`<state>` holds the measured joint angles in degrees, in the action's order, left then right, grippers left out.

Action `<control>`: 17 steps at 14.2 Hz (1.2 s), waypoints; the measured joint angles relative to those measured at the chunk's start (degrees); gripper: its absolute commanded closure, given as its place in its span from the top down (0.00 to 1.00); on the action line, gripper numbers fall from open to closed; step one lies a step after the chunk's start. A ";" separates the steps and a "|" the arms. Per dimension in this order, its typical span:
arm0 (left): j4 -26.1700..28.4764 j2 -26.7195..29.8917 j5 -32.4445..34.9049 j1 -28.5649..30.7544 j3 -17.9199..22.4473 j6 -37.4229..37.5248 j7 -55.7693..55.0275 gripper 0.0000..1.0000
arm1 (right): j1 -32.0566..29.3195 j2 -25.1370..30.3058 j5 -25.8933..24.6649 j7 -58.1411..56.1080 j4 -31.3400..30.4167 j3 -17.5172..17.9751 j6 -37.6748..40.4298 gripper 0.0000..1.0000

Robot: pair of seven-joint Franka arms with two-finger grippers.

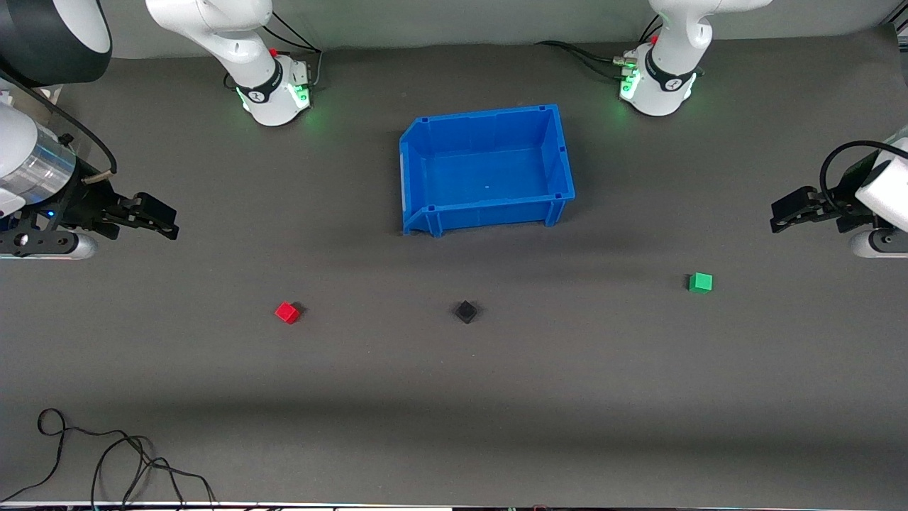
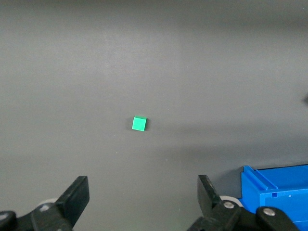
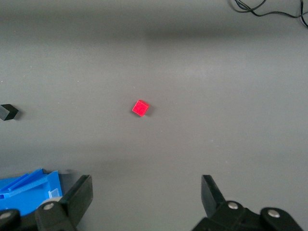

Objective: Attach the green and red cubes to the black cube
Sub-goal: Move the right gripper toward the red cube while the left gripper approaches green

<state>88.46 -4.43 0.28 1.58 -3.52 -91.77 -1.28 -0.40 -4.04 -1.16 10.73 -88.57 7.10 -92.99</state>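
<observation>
Front view: both tools spread and empty, left tool [image 1: 780, 216] above green cube [image 1: 700, 282], right tool [image 1: 164, 221] above red cube [image 1: 287, 312], black cube [image 1: 466, 311] between; square fingers to cube faces before descending.

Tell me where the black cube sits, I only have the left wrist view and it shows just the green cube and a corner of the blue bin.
Observer: The black cube lies on the mat nearer to the front camera than the blue bin, touching nothing.
Operator: And the red one?
Observer: The red cube lies beside the black cube, apart from it, toward the right arm's end of the table.
Operator: What about the right arm?
Observer: The right tool waits open over the mat at its end of the table, holding nothing.
</observation>
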 measured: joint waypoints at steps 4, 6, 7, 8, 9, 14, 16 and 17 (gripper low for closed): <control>-0.90 0.01 0.03 0.01 0.09 0.69 -0.08 1.00 | 0.00 -0.24 0.06 7.58 -3.54 -0.02 -0.67 1.00; -1.31 0.02 0.01 0.10 0.36 1.63 -2.16 1.00 | -0.04 -0.43 0.06 8.78 -6.00 -0.14 -3.18 0.96; -1.40 0.01 0.01 0.18 0.68 2.41 -5.42 1.00 | -0.06 -0.47 0.06 9.41 -7.15 -0.17 -4.94 0.93; -1.41 0.01 -0.01 0.26 1.08 3.09 -10.03 1.00 | -0.06 -0.48 0.06 10.35 -8.30 -0.18 -6.88 0.92; -1.40 0.00 -0.08 0.31 1.48 3.72 -16.01 1.00 | -0.07 -0.47 0.07 12.37 -9.49 -0.19 -8.91 0.93; -0.66 -0.85 -4.87 1.88 3.25 4.54 -45.19 1.00 | -0.02 -0.51 0.17 29.28 -14.45 -0.21 -13.65 0.99; 0.89 -1.30 -8.18 5.06 3.48 4.35 -50.59 1.00 | 0.09 -0.77 1.27 38.34 -15.20 -0.13 -13.87 0.99; 1.90 -1.52 -9.52 6.78 3.57 4.01 -51.84 1.00 | 0.10 -1.19 2.30 42.81 -15.60 -0.11 -14.03 0.99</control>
<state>90.36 -5.95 -9.24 8.36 0.05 -87.75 -53.11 -0.30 -5.23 1.15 53.53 -104.16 6.98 -107.03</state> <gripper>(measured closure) 0.000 0.004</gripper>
